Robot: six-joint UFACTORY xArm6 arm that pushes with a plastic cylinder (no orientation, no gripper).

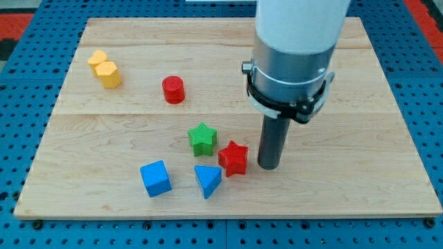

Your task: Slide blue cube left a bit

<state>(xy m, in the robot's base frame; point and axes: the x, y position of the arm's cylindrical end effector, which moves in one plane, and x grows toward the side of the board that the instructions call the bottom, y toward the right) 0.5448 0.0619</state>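
The blue cube (156, 178) sits on the wooden board near the view's bottom, left of centre. My tip (268, 166) rests on the board well to the right of the cube, just right of the red star (234, 158). A blue triangular block (207, 180) lies between the cube and the red star. A green star (202, 138) stands above and to the right of the cube.
A red cylinder (173, 90) stands above the green star. A yellow block (105, 68) lies near the board's top left. The board's bottom edge (221, 216) runs close below the blue blocks.
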